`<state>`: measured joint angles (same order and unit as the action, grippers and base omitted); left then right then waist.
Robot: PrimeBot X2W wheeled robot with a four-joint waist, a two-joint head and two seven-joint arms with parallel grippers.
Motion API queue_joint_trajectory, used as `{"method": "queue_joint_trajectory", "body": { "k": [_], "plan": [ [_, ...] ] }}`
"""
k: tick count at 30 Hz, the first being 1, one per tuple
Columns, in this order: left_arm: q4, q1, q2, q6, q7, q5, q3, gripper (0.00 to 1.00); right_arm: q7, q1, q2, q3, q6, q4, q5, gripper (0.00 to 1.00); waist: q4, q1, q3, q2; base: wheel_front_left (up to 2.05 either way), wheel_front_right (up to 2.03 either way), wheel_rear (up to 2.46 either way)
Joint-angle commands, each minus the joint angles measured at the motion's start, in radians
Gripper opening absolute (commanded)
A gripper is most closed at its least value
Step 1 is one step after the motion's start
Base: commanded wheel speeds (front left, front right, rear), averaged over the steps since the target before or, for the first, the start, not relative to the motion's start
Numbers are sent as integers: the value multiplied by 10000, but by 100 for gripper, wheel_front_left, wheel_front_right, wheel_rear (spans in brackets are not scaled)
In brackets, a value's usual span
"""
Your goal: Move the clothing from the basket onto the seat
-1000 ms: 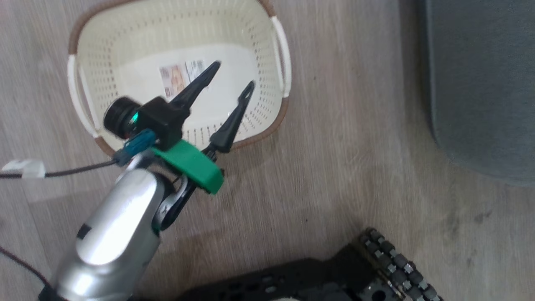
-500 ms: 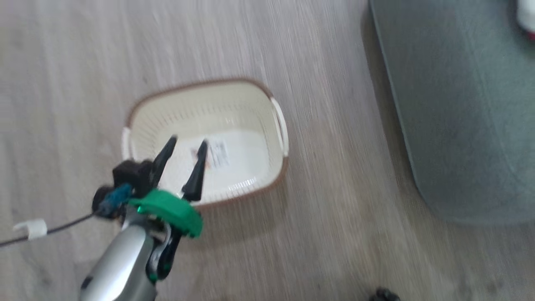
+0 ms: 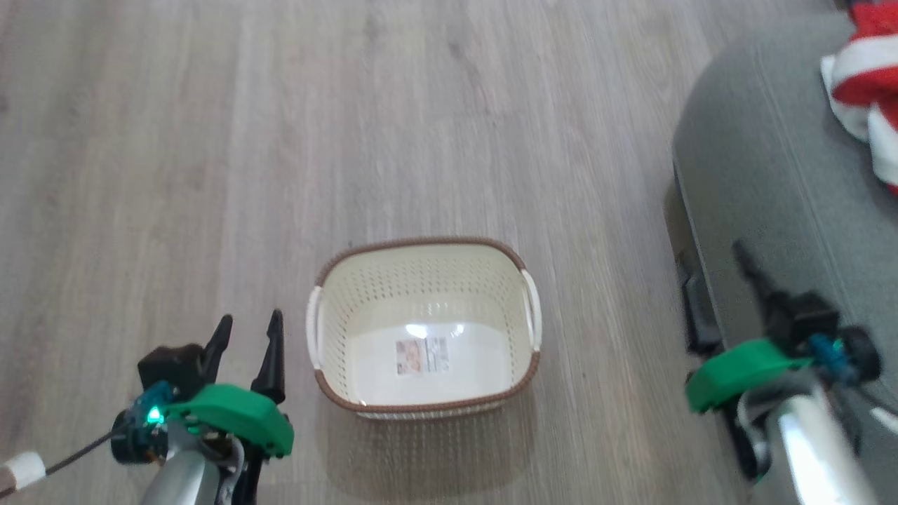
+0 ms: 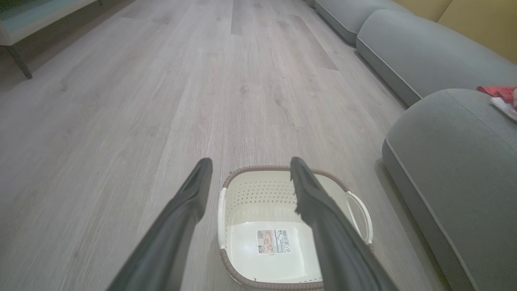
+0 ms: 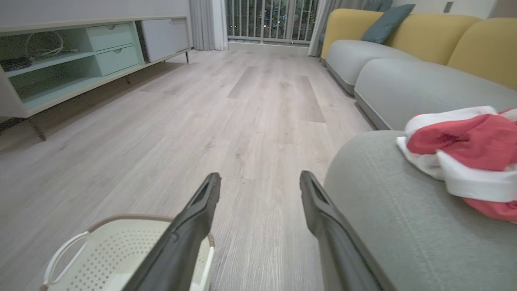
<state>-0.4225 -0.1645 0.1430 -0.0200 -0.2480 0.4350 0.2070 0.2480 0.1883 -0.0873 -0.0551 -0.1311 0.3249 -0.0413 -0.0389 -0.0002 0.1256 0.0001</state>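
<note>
Since the basket (image 3: 421, 294) holds nothing, task state: judged not yet done.
Clothing (image 3: 866, 77): bunched on the seat (image 3: 772, 175), ahead and right of the right gripper (image 5: 260, 180); no clear long axis.
Nearer arm: right.
Left gripper (image 3: 250, 322): jaws spread, empty, just left of basket.
Right gripper: jaws spread, empty, at seat's rounded edge.
Clearance: bare floor (image 3: 210, 140) ahead.

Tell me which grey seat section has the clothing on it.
The nearest seat, right beside the basket: the red-and-white clothing lies on top; the other sections lie farther along.
</note>
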Motion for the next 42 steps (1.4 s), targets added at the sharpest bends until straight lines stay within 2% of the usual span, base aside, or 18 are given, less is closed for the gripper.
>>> {"method": "queue_joint_trajectory", "body": {
  "k": [1,9,19,20,24,42],
  "plan": [
    [194,-141,28,64,-136,-195,-502,100,123,17,43,302,4,-85,83,100,361,2,-472,-1,0,0,0],
    [61,160,-341,330,-136,-810,-1517,100,135,-575,357,664,4,144,-92,100,446,2,-892,-1,0,0,0],
    [-60,206,-690,829,-137,-1309,-2045,100,136,-717,369,548,4,76,-110,100,563,2,-1040,-1,0,0,0],
    [-361,476,-756,827,7,-1276,-1725,0,-2,-964,345,348,0,432,-171,0,562,2,-1039,-1,0,0,0],
    [-813,681,-785,833,55,-1198,-1734,0,-54,-1112,349,338,0,955,-261,0,565,2,-1045,-1,0,0,0],
    [-457,671,-804,925,543,573,-1934,0,-540,-1081,352,218,1,704,-2376,0,541,2,-1070,-1,0,0,0]
  ]
}}
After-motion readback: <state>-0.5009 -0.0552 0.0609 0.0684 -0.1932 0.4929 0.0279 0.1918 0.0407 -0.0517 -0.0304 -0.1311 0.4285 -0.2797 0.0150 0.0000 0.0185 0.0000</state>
